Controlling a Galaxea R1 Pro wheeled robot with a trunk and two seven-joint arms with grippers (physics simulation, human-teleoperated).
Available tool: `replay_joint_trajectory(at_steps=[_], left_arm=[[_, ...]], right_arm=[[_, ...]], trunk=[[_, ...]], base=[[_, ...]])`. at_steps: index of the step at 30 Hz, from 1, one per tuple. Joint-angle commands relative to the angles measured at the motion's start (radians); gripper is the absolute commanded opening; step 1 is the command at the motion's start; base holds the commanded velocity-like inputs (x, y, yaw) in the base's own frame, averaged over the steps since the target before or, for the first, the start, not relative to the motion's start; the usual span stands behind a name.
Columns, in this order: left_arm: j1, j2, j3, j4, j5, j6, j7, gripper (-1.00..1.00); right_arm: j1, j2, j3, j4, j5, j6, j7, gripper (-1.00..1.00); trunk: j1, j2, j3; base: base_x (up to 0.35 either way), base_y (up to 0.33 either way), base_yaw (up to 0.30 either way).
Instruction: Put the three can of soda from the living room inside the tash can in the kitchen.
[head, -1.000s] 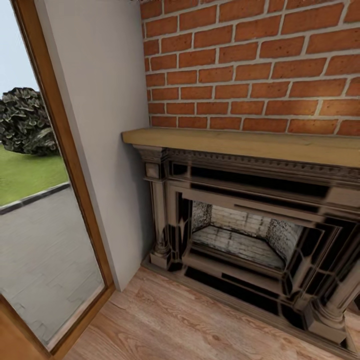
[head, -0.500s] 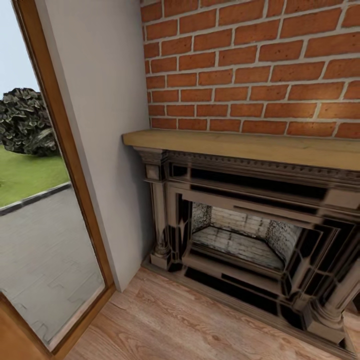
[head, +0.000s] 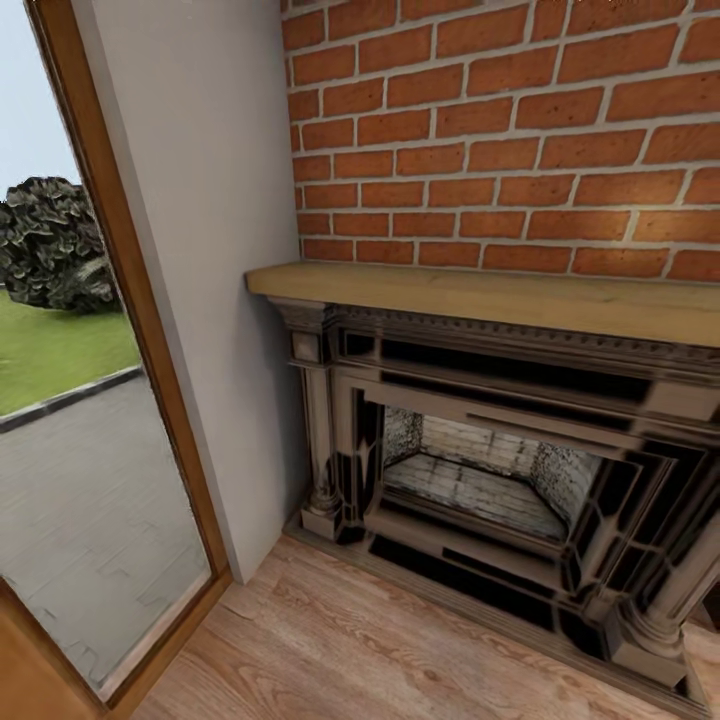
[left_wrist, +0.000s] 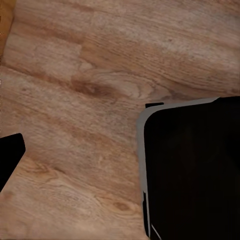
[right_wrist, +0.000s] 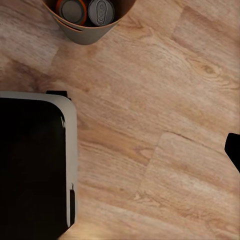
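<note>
**Head view drifts slightly at the fireplace**

Between the earlier head pictures and this one the whole scene has slid down a little, so the camera has tilted; nothing in the room has moved. A brick wall (head: 500, 130) rises on the right above a pale wooden mantel (head: 480, 295) and a dark carved fireplace (head: 500, 470). On the left stands a wood-framed glass door (head: 90, 420), with a grey wall strip (head: 215, 280) between it and the bricks. Near the camera lies the wood floor (head: 380, 650).

In the right wrist view the trash can (right_wrist: 82, 35) stands on the floor, holding an orange soda can (right_wrist: 71, 10) and a silver-topped can (right_wrist: 102, 11) just beside it. Whether either gripper's jaws are open cannot be told.
</note>
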Motion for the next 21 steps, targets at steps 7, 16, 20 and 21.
replay_joint_trajectory(at_steps=[7,16,20,21], left_arm=[[0.0,-0.001,0.027,0.0,0.006,0.0,-0.002,1.0],[0.0,-0.001,0.031,0.0,0.007,0.001,-0.002,1.0],[0.0,-0.001,0.031,0.0,0.007,0.001,-0.001,1.0],[0.0,-0.001,0.031,0.001,0.007,0.001,-0.001,1.0]], right_arm=[[0.0,0.001,0.0,0.021,0.007,0.0,0.0,1.0],[0.0,0.005,0.001,0.029,0.012,0.0,0.0,1.0],[0.0,0.007,0.001,0.03,0.013,0.0,0.0,1.0],[0.0,0.007,0.001,0.03,0.013,0.0,0.0,1.0]], trunk=[[-0.027,0.049,0.022],[-0.061,0.112,0.05],[-0.077,0.14,0.063],[-0.081,0.147,0.066]], base=[[0.0,0.0,0.0],[0.0,0.0,0.0],[0.0,0.0,0.0],[0.0,0.0,0.0]])
